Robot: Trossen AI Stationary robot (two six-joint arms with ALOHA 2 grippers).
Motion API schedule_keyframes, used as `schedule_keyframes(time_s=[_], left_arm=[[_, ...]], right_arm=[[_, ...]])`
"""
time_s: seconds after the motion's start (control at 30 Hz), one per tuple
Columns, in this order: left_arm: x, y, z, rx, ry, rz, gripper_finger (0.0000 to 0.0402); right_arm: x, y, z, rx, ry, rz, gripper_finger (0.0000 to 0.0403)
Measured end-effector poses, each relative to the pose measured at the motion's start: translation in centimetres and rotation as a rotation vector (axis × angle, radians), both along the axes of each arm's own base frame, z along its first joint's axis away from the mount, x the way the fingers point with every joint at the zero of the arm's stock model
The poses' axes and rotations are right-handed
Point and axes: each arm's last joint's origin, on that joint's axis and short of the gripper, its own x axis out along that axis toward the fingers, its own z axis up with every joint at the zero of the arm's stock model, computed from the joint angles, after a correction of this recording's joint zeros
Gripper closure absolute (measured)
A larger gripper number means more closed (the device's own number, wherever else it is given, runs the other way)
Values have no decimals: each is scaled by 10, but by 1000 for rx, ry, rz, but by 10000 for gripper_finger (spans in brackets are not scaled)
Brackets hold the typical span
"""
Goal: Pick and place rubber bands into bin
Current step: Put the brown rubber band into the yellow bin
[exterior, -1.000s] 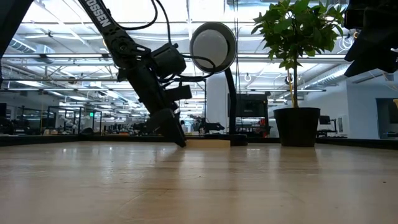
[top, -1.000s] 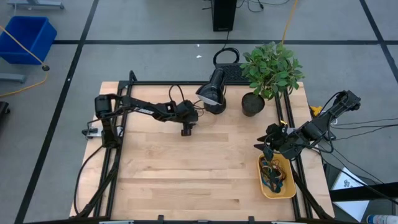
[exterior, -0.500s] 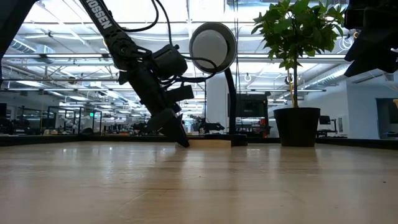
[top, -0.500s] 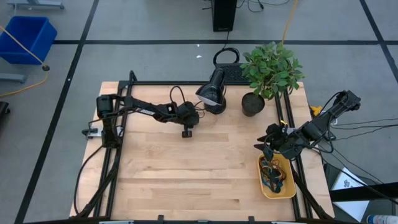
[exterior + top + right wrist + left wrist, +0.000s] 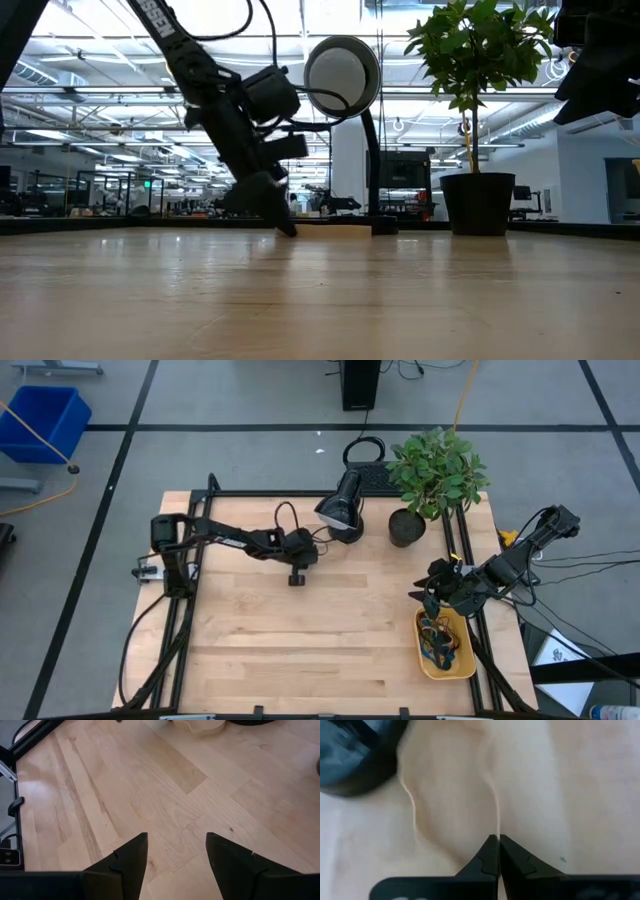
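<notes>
My left gripper (image 5: 296,578) reaches down to the wood near the lamp, with its tips on the table top (image 5: 288,230). It is shut (image 5: 498,840) on a thin tan rubber band (image 5: 496,805) that lies in a pale loop on the wood. The yellow bin (image 5: 463,666) sits at the table's right near corner with several coloured rubber bands (image 5: 438,640) lying in it. My right gripper (image 5: 432,600) hangs open (image 5: 177,851) above the bin's far end, with nothing between its fingers. My left gripper pinches one strand of the tan rubber band (image 5: 497,831) between its two fingertips. The fingers slant down onto it from the table's left. The rest of the loop (image 5: 412,805) lies slack on the wood.
A black desk lamp (image 5: 340,510) and a potted plant (image 5: 406,528) stand at the table's far edge, the lamp's dark base (image 5: 355,755) close to my left gripper. A blue crate (image 5: 40,420) sits on the floor at far left. Bare wood (image 5: 320,640) fills the table's middle.
My left gripper has shut at the table top, its tips staying on about the same spot beside the lamp.
</notes>
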Motion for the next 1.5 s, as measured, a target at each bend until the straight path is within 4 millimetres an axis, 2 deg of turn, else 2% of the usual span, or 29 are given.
schedule_keyframes(time_s=[0.2, 0.4, 0.6, 0.87, 1.0, 1.13, 1.33, 1.5], left_arm=[[-9, -23, 19, -104, 39, 29, 396], [-16, -57, 46, -300, 13, 36, 396], [-11, -96, 76, -512, -136, 2, 395], [5, -137, 117, -649, -530, -69, 394], [7, -148, 131, -599, -702, -66, 398], [8, -152, 138, -533, -813, 5, 394], [7, -157, 141, -486, -858, 54, 395], [7, -159, 145, -496, -903, 48, 397]], right_arm=[[0, 0, 0, -9, 1, 9, 208], [0, 0, 0, -59, 6, 59, 205], [1, 1, 1, -93, 6, 94, 206], [5, 4, 5, -149, -38, 173, 207], [11, 8, 12, -195, -115, 243, 206], [21, 14, 19, -299, -290, 280, 209], [39, 22, 19, -443, -553, 306, 213], [56, 20, 13, -522, -641, 246, 214]])
